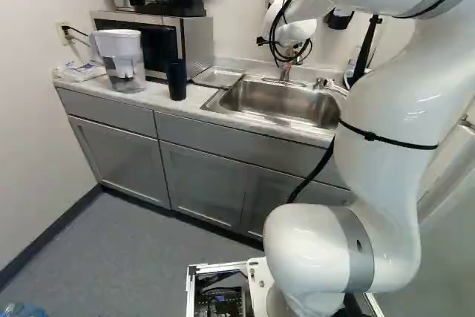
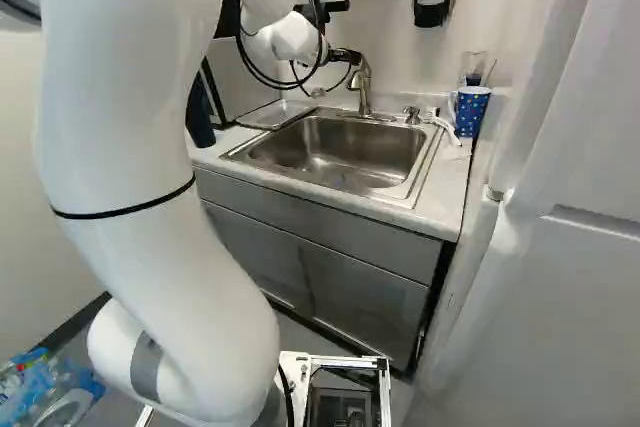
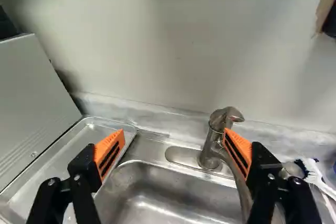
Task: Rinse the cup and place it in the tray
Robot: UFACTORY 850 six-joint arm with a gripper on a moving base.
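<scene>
Hand wide open, nothing held, near faucet. Likely rinse stage, start or end unclear; next, nudge its top lever.

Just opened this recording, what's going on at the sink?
The robot's gripper is open and empty, near the faucet at the sink. Nobody is handling a cup. A dark cup and a blue spotted cup stand on opposite sides of the sink; neither is in the metal tray.
</scene>
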